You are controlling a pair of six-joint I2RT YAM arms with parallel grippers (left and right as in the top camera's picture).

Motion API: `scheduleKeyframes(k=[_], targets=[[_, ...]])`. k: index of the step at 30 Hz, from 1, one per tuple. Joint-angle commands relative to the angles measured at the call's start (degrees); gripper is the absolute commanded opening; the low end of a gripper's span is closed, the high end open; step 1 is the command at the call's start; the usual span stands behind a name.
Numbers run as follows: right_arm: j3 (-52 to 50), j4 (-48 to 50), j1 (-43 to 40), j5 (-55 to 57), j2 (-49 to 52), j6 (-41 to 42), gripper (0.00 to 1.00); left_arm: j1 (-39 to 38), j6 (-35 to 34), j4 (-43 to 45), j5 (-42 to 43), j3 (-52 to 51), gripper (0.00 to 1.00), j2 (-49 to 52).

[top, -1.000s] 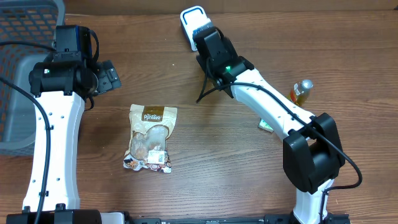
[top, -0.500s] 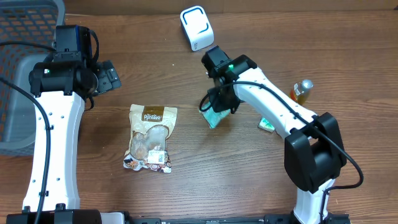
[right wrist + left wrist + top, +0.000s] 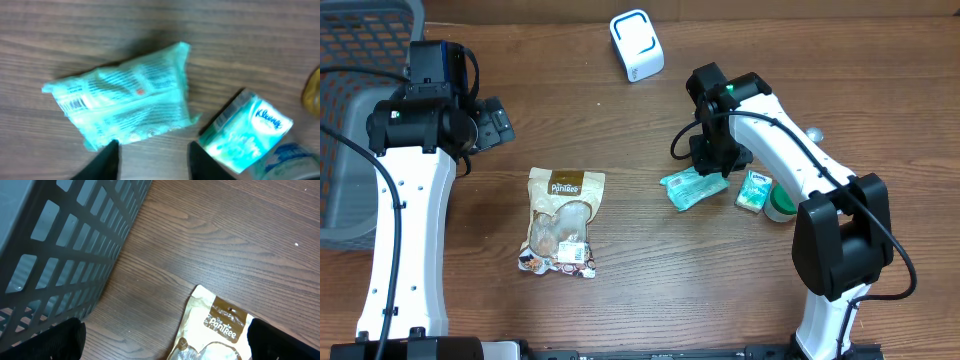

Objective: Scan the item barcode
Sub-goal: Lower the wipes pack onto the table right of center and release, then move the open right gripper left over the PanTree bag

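The item, a teal plastic packet (image 3: 694, 186), lies flat on the wooden table with its printed barcode side up (image 3: 125, 102). My right gripper (image 3: 715, 160) hovers just above its far edge, open, and nothing sits between the fingers (image 3: 152, 147). The white scanner (image 3: 636, 44) stands at the back of the table, well away from the packet. My left gripper (image 3: 492, 122) is wide open and empty (image 3: 165, 345) above the table beside the basket.
A PanTree snack bag (image 3: 562, 222) lies left of centre and shows under the left wrist (image 3: 220, 325). A small Kleenex pack (image 3: 755, 190) (image 3: 245, 132) and a round container (image 3: 782, 205) sit right of the packet. A grey basket (image 3: 350, 120) fills the far left.
The right arm swung from the scanner toward the table's middle-right with the teal packet. The packet now lies on the table and the right jaws have opened. The left arm stayed still.
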Motion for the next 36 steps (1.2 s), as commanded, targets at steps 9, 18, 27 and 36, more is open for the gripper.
scheduleKeyframes(k=[9,18,27,36], targets=[[-0.6,5.2,1.0,-5.5,-2.0,3.0,0.95,0.1,0.7,0.2,-0.8,0.5,1.00,-0.3],[-0.6,10.4,3.7,-20.5,-1.0,3.0,0.89,0.1,0.7,0.2,-0.8,0.5,1.00,-0.3],[-0.6,16.8,11.3,-20.6,-0.7,3.0,0.85,0.1,0.7,0.2,-0.8,0.5,0.99,-0.3],[-0.6,24.5,17.8,-20.6,-0.7,3.0,1.00,0.1,0.7,0.2,-0.8,0.5,0.99,-0.3]])
